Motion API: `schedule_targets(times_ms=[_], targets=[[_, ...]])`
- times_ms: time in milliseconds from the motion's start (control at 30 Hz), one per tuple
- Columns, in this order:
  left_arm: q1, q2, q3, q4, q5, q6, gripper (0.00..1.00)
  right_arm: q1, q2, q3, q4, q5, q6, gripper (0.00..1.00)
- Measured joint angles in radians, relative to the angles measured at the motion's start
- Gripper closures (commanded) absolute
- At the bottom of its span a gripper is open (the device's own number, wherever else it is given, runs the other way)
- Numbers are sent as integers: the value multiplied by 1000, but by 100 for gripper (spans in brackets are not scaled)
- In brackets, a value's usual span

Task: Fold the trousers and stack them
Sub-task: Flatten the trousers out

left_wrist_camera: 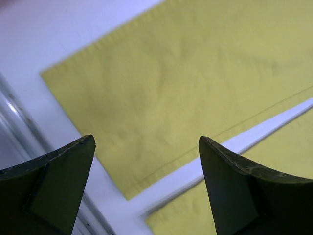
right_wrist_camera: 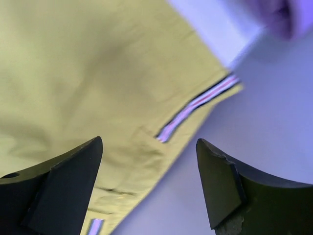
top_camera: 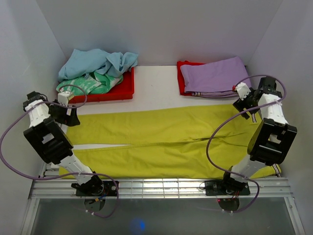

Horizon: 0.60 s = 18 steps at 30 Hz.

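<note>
Trousers of plain chartreuse-yellow cloth lie spread flat across the white surface, cuffs toward the left, waist toward the right, and a thin strip of bare surface showing between the two legs. No fold can be seen, so the job looks to be at its very start: the legs have to be laid one over the other, the length doubled up, and the bundle stacked, probably on the folded lilac-purple garment that lies on the red tray at the far right. The red tray at the far left carries a crumpled light blue garment and a green-patterned one. The left gripper hangs over the far leg's cuff end, angled down, its jaws wide apart and holding nothing. The right gripper hangs over the far waist corner near the striped waistband trim, jaws likewise spread and empty.
</note>
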Motion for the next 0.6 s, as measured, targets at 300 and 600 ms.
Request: schedule_targets(times_ms=[300,600], targets=[[-2,68,175,8,231,2,2,-21,251,285,-5,-48,-71,29],[-2,89,134,35,288,-43,3,-45,467,443,-27,-84,-147,24]])
